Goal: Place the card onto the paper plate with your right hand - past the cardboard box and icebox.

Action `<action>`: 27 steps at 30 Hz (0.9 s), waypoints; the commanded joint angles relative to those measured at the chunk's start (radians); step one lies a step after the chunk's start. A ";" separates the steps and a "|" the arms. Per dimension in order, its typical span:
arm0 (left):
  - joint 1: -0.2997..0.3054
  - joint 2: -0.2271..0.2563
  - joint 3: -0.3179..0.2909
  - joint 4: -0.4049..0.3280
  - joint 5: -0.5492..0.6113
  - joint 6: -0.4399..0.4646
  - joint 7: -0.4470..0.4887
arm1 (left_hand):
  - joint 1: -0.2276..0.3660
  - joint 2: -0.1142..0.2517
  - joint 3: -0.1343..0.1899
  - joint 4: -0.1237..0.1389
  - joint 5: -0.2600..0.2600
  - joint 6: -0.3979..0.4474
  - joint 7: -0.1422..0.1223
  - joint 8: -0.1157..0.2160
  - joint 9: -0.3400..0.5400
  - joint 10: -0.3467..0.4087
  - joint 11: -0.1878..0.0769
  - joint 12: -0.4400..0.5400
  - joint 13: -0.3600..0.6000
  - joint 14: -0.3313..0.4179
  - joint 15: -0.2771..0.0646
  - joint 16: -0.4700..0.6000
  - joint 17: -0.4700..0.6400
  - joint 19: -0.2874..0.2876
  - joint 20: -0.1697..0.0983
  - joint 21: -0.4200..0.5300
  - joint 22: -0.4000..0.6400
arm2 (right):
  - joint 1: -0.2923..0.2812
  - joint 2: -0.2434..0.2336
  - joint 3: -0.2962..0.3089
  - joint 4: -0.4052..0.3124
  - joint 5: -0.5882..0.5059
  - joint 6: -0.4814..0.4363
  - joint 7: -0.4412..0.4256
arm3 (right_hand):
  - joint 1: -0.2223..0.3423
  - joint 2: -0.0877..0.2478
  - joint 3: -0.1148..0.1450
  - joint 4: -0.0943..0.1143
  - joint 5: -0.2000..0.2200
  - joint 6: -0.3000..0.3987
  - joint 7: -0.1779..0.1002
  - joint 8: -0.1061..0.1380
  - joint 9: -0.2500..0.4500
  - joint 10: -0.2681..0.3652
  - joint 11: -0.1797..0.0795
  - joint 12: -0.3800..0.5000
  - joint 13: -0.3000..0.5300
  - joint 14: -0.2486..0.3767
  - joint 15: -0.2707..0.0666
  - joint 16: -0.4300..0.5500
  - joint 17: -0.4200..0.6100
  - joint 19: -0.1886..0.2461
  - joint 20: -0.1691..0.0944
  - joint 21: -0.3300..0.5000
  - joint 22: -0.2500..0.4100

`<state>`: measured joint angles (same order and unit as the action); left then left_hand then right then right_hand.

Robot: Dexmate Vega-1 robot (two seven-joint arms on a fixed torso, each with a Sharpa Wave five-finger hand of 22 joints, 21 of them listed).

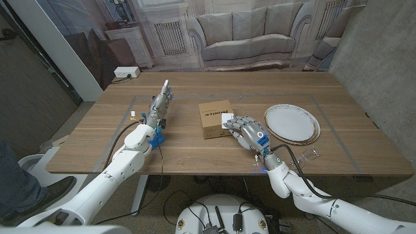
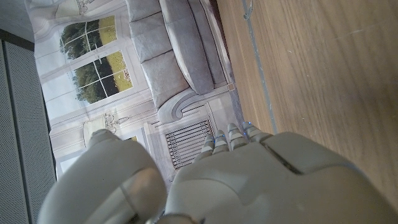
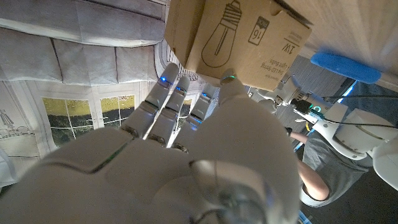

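Right hand is sitting beside the cardboard box, fingers reaching over a white card at the box's corner; grip unclear. Paper plate is lying just beyond. Risk: card slipping or hand nudging the box. Left hand is idling, fingers extended, holding nothing

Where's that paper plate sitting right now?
In the head view the paper plate lies on the table's right side, just beyond the right hand, with the cardboard box farther left.

White card beside cardboard box, round paper plate nearby
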<state>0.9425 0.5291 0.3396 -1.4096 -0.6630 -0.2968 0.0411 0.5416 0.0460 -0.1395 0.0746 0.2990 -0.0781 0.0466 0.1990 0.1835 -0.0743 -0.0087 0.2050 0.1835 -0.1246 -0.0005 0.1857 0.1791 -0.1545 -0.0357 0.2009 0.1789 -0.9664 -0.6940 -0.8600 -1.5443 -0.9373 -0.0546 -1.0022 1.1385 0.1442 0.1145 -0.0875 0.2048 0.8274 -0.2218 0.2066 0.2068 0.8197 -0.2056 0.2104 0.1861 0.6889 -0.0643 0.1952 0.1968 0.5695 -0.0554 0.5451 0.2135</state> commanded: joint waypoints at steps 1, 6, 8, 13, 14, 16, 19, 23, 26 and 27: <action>-0.005 -0.005 0.001 0.014 -0.005 -0.004 -0.012 | 0.005 0.003 -0.006 0.002 -0.004 -0.003 0.000 -0.004 0.003 -0.008 -0.001 -0.002 0.005 -0.006 0.004 0.002 0.004 -0.009 -0.031 -0.001 0.003 | -0.001 -0.006 0.001 -0.017 -0.008 0.006 -0.023 | -0.015 0.001 0.035 0.000 -0.014 0.019 -0.002 -0.002 0.005 0.017 -0.001 -0.002 0.002 0.018 -0.158 0.005 0.005 -0.032 -0.149 0.078 -0.006; -0.009 -0.006 0.003 0.018 -0.004 -0.003 -0.015 | 0.005 0.003 -0.007 0.002 -0.004 -0.004 0.001 -0.004 0.003 -0.008 -0.001 -0.002 0.005 -0.006 0.004 0.002 0.004 -0.009 -0.031 -0.001 0.003 | -0.004 -0.009 0.004 -0.023 -0.007 0.010 -0.025 | -0.026 0.001 0.049 -0.002 -0.016 0.026 -0.002 -0.002 0.006 0.023 -0.001 -0.002 0.001 0.025 -0.157 0.007 0.006 -0.055 -0.149 0.141 -0.011; -0.010 -0.006 0.004 0.019 -0.004 -0.003 -0.016 | 0.006 0.003 -0.008 0.002 -0.004 -0.004 0.000 -0.004 0.003 -0.008 -0.001 -0.002 0.005 -0.006 0.004 0.002 0.004 -0.009 -0.031 0.000 0.003 | -0.004 -0.010 0.006 -0.025 -0.007 0.012 -0.024 | -0.029 0.000 0.055 -0.004 -0.017 0.032 -0.002 -0.002 0.006 0.027 0.000 -0.003 0.001 0.028 -0.157 0.008 0.007 -0.062 -0.148 0.168 -0.013; -0.012 -0.007 0.005 0.020 -0.003 -0.003 -0.016 | 0.006 0.004 -0.008 0.002 -0.004 -0.004 0.001 -0.004 0.003 -0.009 0.000 -0.003 0.005 -0.006 0.004 0.002 0.004 -0.009 -0.031 0.000 0.003 | -0.004 -0.011 0.008 -0.024 -0.005 0.020 -0.027 | -0.040 0.001 0.071 -0.007 -0.019 0.055 -0.001 0.002 0.009 0.049 0.002 -0.001 0.001 0.058 -0.160 0.014 0.009 -0.075 -0.146 0.222 -0.018; -0.012 -0.007 0.005 0.020 -0.003 -0.002 -0.016 | 0.006 0.004 -0.008 0.002 -0.004 -0.004 0.000 -0.004 0.003 -0.009 0.000 -0.003 0.005 -0.006 0.004 0.002 0.004 -0.009 -0.031 0.000 0.003 | -0.003 -0.011 0.008 -0.023 -0.004 0.023 -0.027 | -0.041 0.001 0.074 -0.007 -0.019 0.063 -0.001 0.003 0.010 0.054 0.001 -0.002 0.001 0.068 -0.160 0.013 0.008 -0.075 -0.146 0.232 -0.018; -0.011 -0.007 0.005 0.019 -0.003 -0.002 -0.015 | 0.006 0.004 -0.009 0.002 -0.004 -0.004 0.001 -0.004 0.003 -0.009 0.001 -0.003 0.005 -0.006 0.004 0.002 0.004 -0.009 -0.031 0.000 0.003 | -0.002 -0.011 0.008 -0.020 -0.005 0.025 -0.028 | -0.041 0.000 0.079 -0.009 -0.019 0.079 0.000 0.005 0.011 0.068 0.002 -0.002 0.001 0.078 -0.161 0.013 0.009 -0.076 -0.144 0.251 -0.019; -0.011 -0.007 0.005 0.019 -0.003 0.000 -0.014 | 0.006 0.004 -0.009 0.002 -0.004 -0.005 0.001 -0.004 0.003 -0.009 0.000 -0.003 0.005 -0.006 0.003 0.002 0.004 -0.009 -0.031 0.000 0.003 | 0.000 -0.011 0.008 -0.017 -0.006 0.032 -0.030 | -0.043 0.001 0.083 -0.010 -0.019 0.092 0.000 0.005 0.013 0.082 0.002 -0.004 0.001 0.082 -0.161 0.012 0.010 -0.090 -0.146 0.278 -0.019; -0.011 -0.008 0.006 0.019 -0.002 -0.001 -0.013 | 0.007 0.004 -0.010 0.002 -0.004 -0.005 0.001 -0.004 0.003 -0.009 0.000 -0.003 0.005 -0.006 0.004 0.002 0.004 -0.009 -0.031 0.000 0.003 | 0.002 -0.014 0.010 -0.021 -0.005 0.039 -0.029 | -0.043 0.001 0.090 -0.012 -0.019 0.112 0.001 0.006 0.015 0.098 0.004 -0.004 0.002 0.100 -0.162 0.014 0.011 -0.105 -0.146 0.330 -0.021; -0.011 -0.009 0.006 0.020 -0.002 -0.001 -0.012 | 0.007 0.004 -0.010 0.002 -0.004 -0.004 0.001 -0.004 0.003 -0.009 0.001 -0.003 0.005 -0.006 0.003 0.002 0.004 -0.009 -0.032 0.000 0.003 | 0.003 -0.015 0.011 -0.022 -0.004 0.044 -0.029 | -0.042 0.002 0.095 -0.013 -0.020 0.122 0.001 0.005 0.018 0.116 0.005 -0.003 0.002 0.117 -0.164 0.015 0.012 -0.118 -0.145 0.374 -0.023; -0.011 -0.009 0.006 0.020 -0.002 -0.001 -0.012 | 0.007 0.004 -0.010 0.002 -0.004 -0.004 0.001 -0.004 0.003 -0.009 0.000 -0.003 0.005 -0.006 0.004 0.002 0.004 -0.009 -0.031 -0.001 0.003 | 0.003 -0.015 0.011 -0.021 -0.003 0.048 -0.030 | -0.045 0.002 0.097 -0.011 -0.020 0.126 0.001 0.006 0.018 0.124 0.005 -0.003 0.002 0.122 -0.164 0.016 0.013 -0.123 -0.146 0.388 -0.024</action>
<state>0.9327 0.5228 0.3436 -1.3919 -0.6661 -0.2995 0.0273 0.5415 0.0460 -0.1437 0.0789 0.2990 -0.0781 0.0466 0.1990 0.1835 -0.0743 -0.0087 0.2050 0.1835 -0.1246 -0.0005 0.1856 0.1791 -0.1544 -0.0357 0.2009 0.1789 -0.9680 -0.7050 -0.8531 -1.5639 -0.9430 -0.0280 -1.0291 1.1002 0.1478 0.2023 -0.1007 0.1886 0.9352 -0.2215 0.2067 0.2212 0.9207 -0.2021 0.2064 0.1861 0.7944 -0.0915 0.2034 0.2073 0.4588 -0.0442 0.8963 0.1905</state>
